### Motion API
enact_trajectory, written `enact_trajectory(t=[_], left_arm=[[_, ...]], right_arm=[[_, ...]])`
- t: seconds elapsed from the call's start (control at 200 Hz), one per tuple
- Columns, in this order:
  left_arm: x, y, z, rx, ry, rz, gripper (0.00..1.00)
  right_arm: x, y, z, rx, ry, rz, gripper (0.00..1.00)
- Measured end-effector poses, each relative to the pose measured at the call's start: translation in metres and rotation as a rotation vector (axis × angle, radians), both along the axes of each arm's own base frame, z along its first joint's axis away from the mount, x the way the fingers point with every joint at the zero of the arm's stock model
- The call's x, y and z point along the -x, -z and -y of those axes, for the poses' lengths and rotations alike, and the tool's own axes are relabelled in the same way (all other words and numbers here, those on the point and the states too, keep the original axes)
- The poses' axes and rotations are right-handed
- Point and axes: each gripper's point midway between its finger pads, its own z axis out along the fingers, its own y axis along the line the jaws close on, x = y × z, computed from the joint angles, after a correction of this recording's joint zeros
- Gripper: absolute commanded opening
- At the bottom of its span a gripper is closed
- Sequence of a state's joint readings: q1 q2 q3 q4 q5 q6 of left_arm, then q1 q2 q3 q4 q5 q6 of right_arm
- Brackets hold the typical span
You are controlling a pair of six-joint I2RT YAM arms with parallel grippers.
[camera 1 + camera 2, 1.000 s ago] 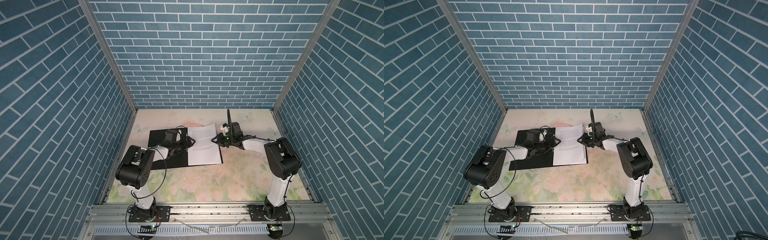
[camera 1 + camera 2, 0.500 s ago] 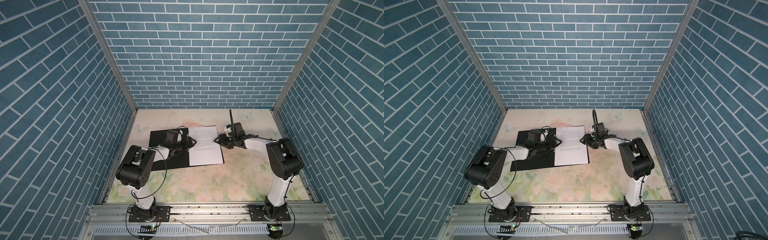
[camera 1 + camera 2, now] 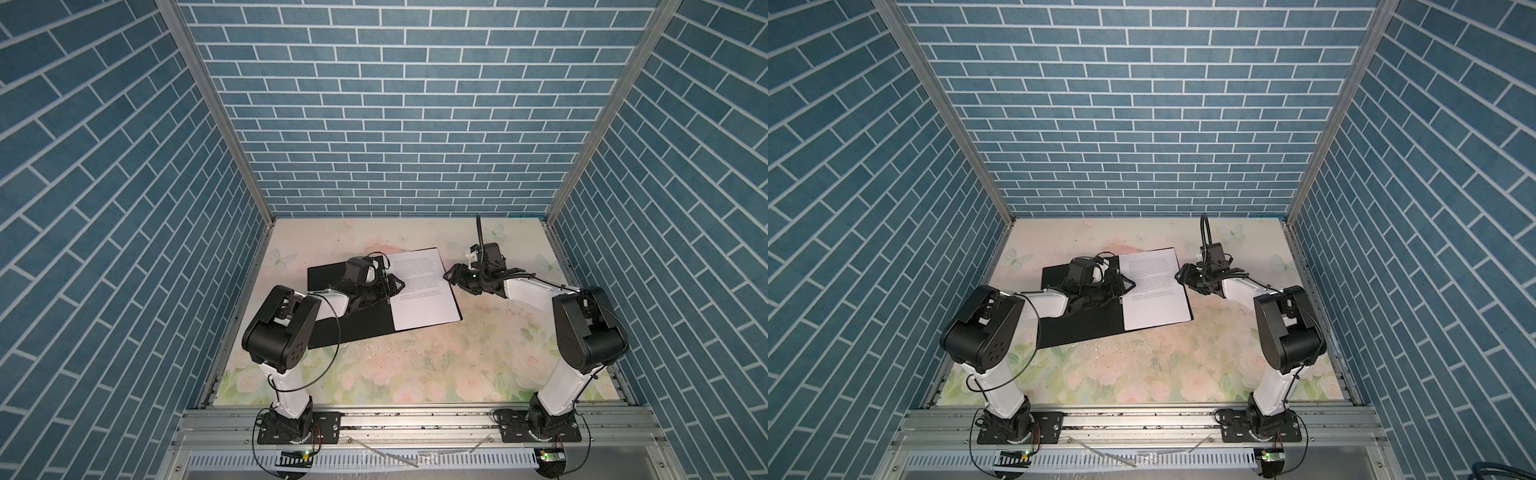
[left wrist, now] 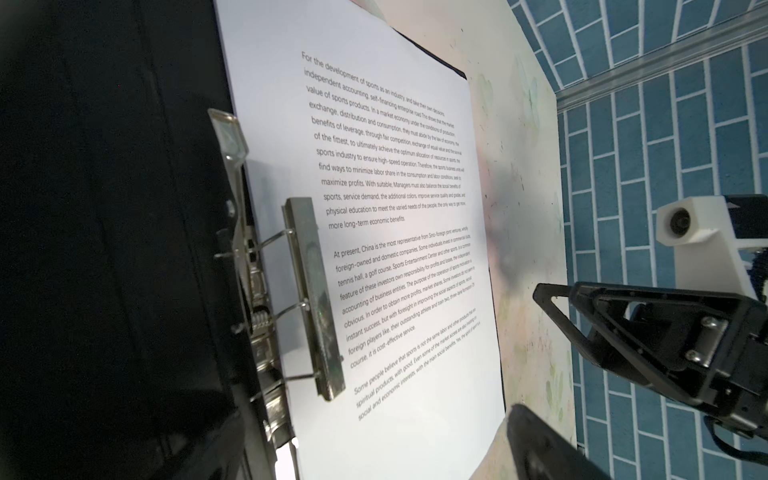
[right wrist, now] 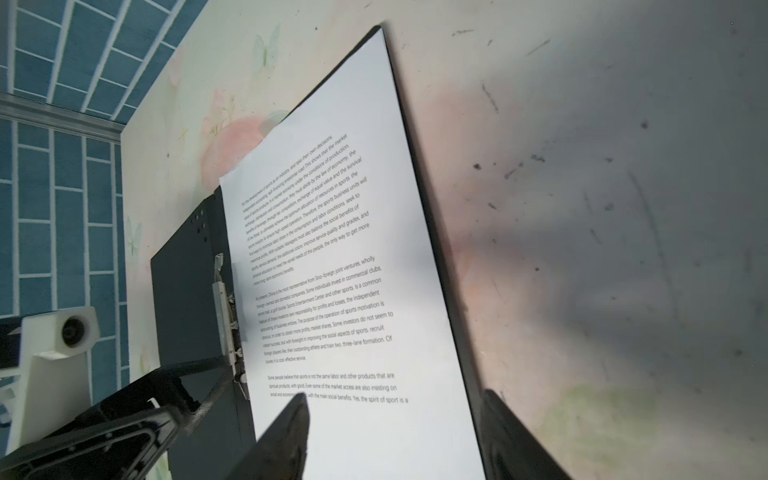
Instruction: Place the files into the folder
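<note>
Hiding part of the folder (image 3: pixel 357 328) from above, the left gripper (image 3: pixel 395 286) gapes, right gripper (image 3: pixel 449 276) too.

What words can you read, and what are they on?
"For the development of sports as an industry": top sheet of the files.
"At present, China is the most representative": same sheet.
"Some people believe that sports": same sheet.
Smaller lines blurred; nothing readable on the folder.

Twin top views high at front, downward; both wrist views low, close over the files (image 4: pixel 374 270).
</note>
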State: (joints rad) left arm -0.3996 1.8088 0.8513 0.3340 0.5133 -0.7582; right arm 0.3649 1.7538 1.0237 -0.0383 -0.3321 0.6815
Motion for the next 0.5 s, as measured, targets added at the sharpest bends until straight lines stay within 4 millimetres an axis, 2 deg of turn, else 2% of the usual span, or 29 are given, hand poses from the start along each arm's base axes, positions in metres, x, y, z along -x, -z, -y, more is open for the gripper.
enact_trajectory(t=[0.285, 0.495], left_arm=[[0.001, -0.001, 0.000, -0.003, -0.002, -0.017, 1.00], [-0.012, -0.005, -0.015, -0.029, -0.021, -0.018, 1.00]], right_arm=[[0.006, 0.009, 0.013, 0.035, 0.024, -0.013, 0.66], [0.009, 0.005, 0.019, 0.041, 0.039, 0.006, 0.67]])
